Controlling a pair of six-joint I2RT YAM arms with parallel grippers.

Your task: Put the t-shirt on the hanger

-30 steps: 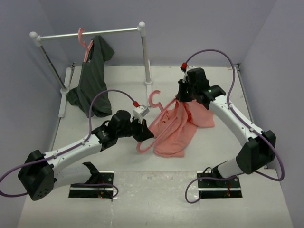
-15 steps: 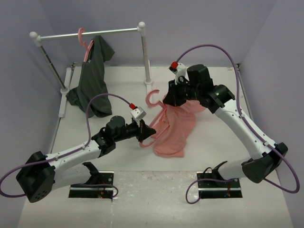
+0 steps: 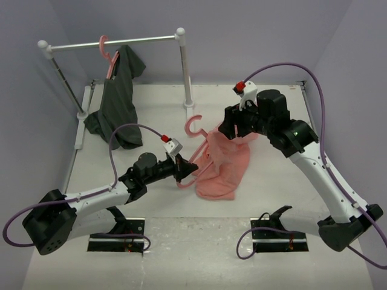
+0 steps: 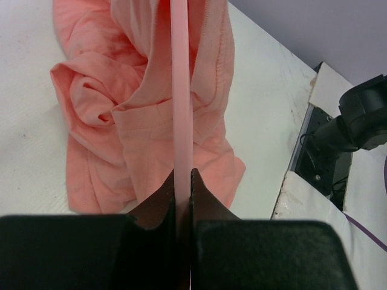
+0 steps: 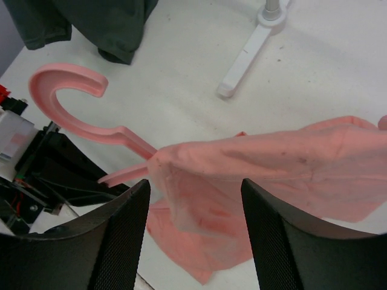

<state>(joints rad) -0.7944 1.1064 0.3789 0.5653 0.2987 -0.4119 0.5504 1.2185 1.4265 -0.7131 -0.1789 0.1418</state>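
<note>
The pink hanger (image 3: 195, 125) is tilted above the table, hook pointing up and away. My left gripper (image 3: 180, 171) is shut on its thin bar (image 4: 181, 90). The salmon t-shirt (image 3: 225, 163) hangs crumpled over the hanger's right side and trails onto the table. In the right wrist view one hanger arm (image 5: 130, 140) runs into the t-shirt (image 5: 272, 160). My right gripper (image 3: 228, 130) hovers just above the cloth. Its fingers stand wide apart with nothing pinched between them (image 5: 195, 184). In the left wrist view the t-shirt (image 4: 115, 115) lies bunched beyond the bar.
A clothes rack (image 3: 115, 43) stands at the back left, with a dark grey shirt (image 3: 118, 103) on a second pink hanger. Its right post (image 3: 186, 72) and foot (image 5: 248, 54) are close behind the hook. The arm base plates (image 3: 118, 235) sit at the near edge.
My right gripper has moved up and is now opening, letting go of the t-shirt. The cloth has settled lower on the hanger. My left gripper keeps its hold.
</note>
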